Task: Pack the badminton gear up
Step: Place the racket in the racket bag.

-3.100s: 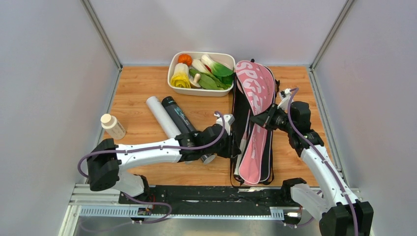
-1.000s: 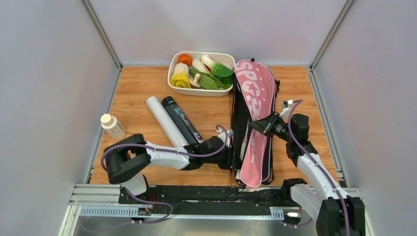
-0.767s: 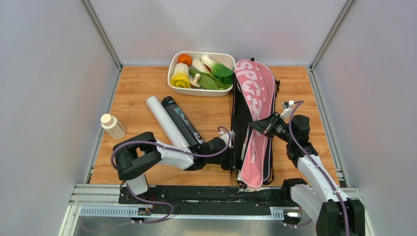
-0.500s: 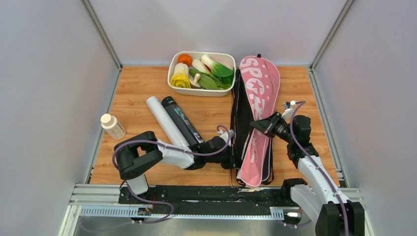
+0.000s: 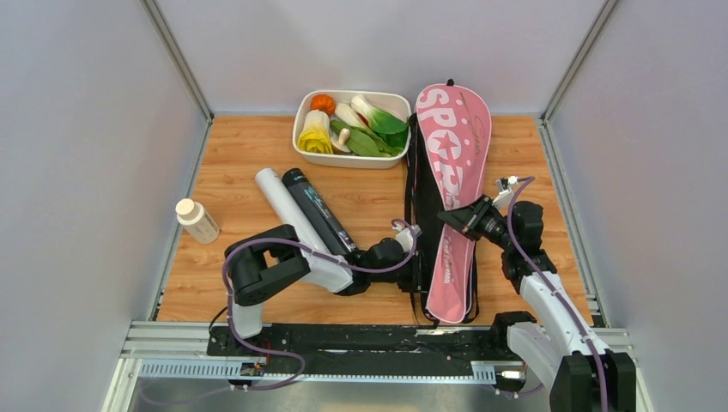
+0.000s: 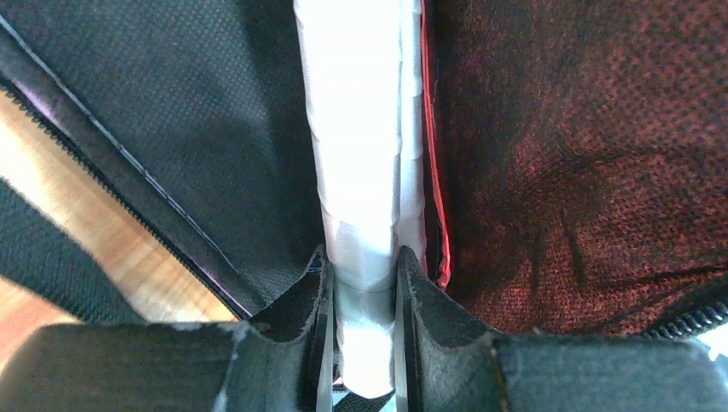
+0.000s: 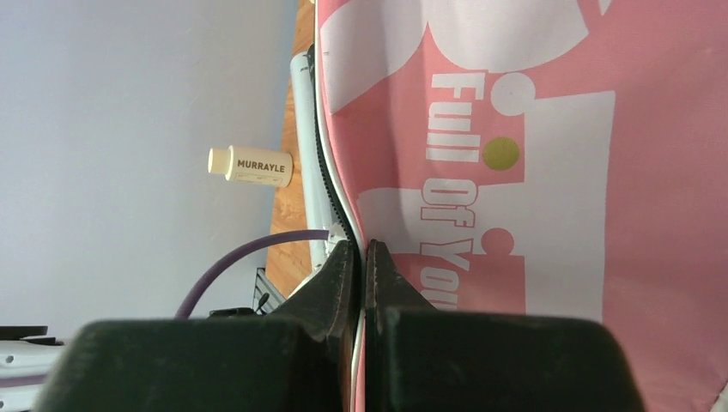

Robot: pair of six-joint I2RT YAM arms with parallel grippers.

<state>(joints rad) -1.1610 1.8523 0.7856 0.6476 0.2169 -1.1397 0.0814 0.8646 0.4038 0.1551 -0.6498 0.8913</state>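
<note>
Since a second ago the pink cover [image 5: 453, 163] has slid toward the back wall, its head end now past the tray's right corner, and my left arm has followed it rightward. The racquet handle [image 6: 365, 172] (white wrap, only this stretch visible) sits between the black cover [image 6: 197, 103] on its left and the pink cover's reddish inside on its right. My left gripper [image 6: 361, 266] is clamped on it, fingers pressing both sides. My right gripper [image 7: 361, 249] is pinched tight on the pink cover's left edge at mid-length, with that edge lifted. The white tube [image 5: 283, 206] and black tube [image 5: 316, 210] lie side by side, touching, left of the covers on the table [image 5: 240, 163]. The tray [image 5: 302, 120] of toy vegetables is at the back, the bottle [image 5: 197, 221] near the left wall.
</note>
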